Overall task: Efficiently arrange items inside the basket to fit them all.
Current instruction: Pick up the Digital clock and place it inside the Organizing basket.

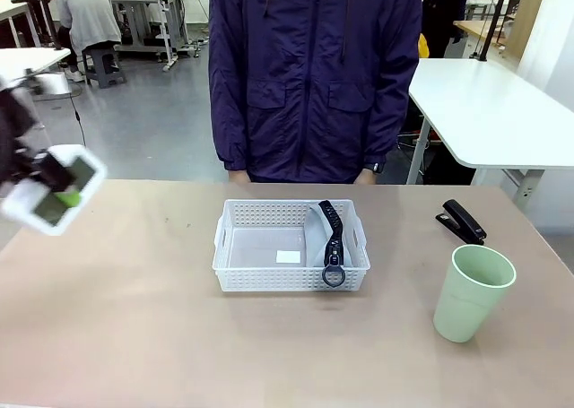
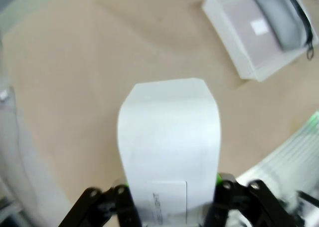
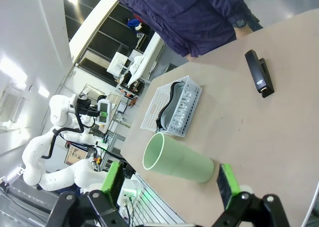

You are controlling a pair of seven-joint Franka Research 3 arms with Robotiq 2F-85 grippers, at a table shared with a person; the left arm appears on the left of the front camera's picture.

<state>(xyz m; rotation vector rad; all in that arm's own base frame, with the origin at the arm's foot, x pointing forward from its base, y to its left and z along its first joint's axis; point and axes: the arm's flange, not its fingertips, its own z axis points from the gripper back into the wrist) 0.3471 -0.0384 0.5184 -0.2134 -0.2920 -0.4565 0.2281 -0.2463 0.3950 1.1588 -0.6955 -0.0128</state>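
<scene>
Navy-jacketed person, white table, perhaps stools.

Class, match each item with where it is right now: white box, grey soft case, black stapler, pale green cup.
Items:
1 white box
2 grey soft case
3 black stapler
4 pale green cup

Places:
A inside the basket
B upright on the table, right of the basket
C clamped in the left gripper
D on the table beyond the cup

Pairs: 1-C; 2-A; 3-D; 4-B

Front cam: fixed, robot side, faces across table at person, basket mid-frame. Left wrist: looks down at table, box close up, basket top right. Right wrist: rolled, low, cup near, basket beyond.
</scene>
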